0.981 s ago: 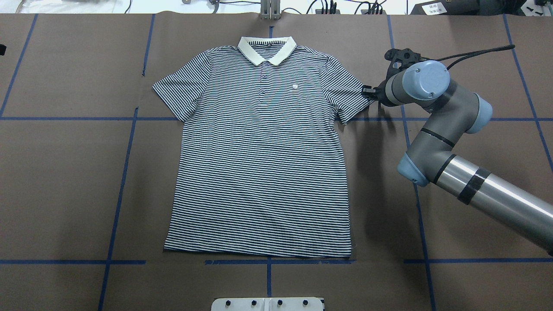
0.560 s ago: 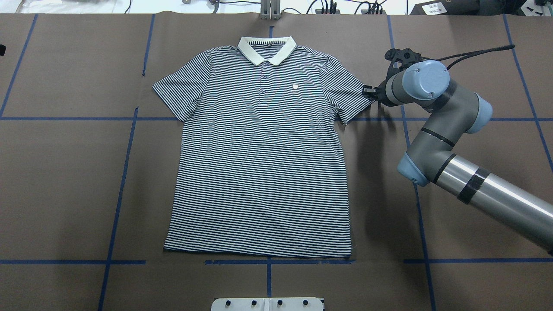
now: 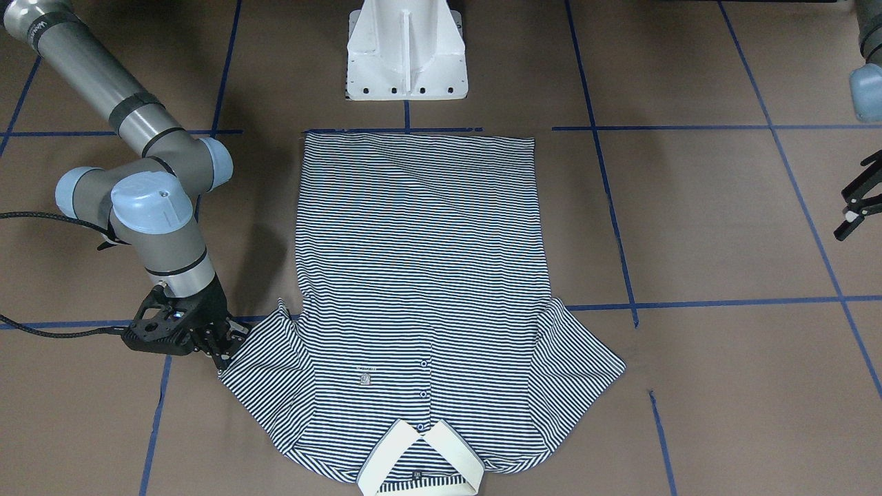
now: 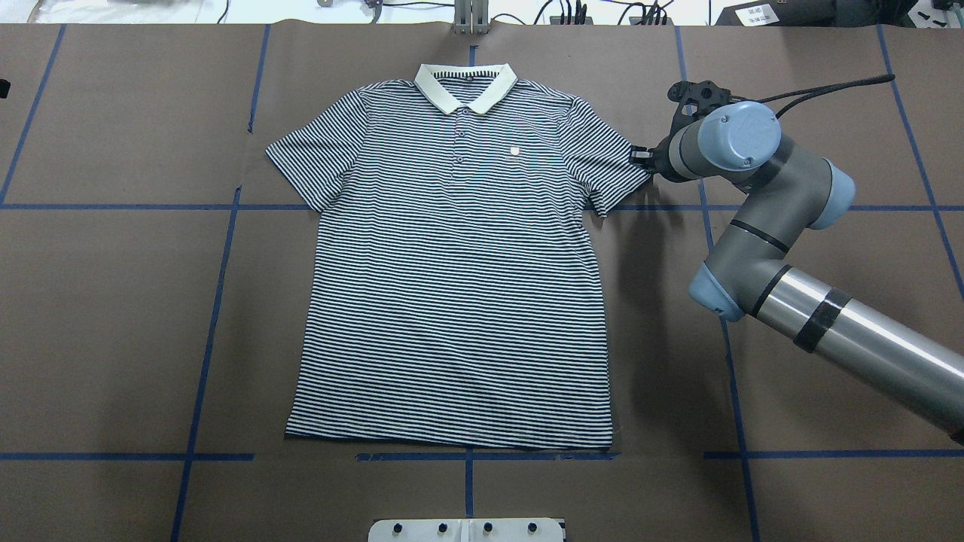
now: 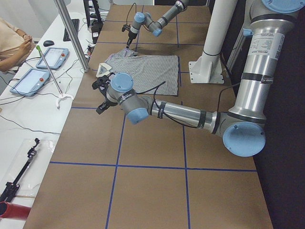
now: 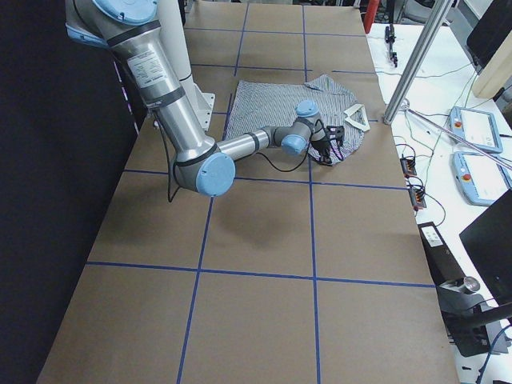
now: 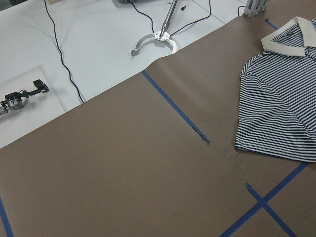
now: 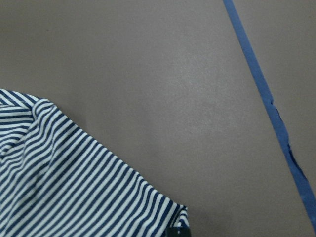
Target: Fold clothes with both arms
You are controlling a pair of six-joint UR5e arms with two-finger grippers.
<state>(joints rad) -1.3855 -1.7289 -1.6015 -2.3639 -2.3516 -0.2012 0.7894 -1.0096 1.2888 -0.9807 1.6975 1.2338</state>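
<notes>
This is a robotics lab: a wide worktop [image 4: 98, 316] is covered in brown paper and gridded with blue tape [image 4: 113, 205]. A right arm [image 4: 851, 339] and a left arm [image 5: 183, 113] of silver-grey tube stand by a white pedestal [image 3: 406, 55] at its robot-side edge. Beyond the opposite edge, a white bench [image 5: 28, 109] carries touch-screen pendants [image 5: 51, 57], loose cables [image 7: 59, 47] and an aluminium post [image 5: 72, 36].

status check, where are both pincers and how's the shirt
Right pincer down at the sleeve hem, grip unclear. Left pincer open, off to the side, clear of cloth. Polo shirt flat, unfolded. Nothing lying on it.
</notes>
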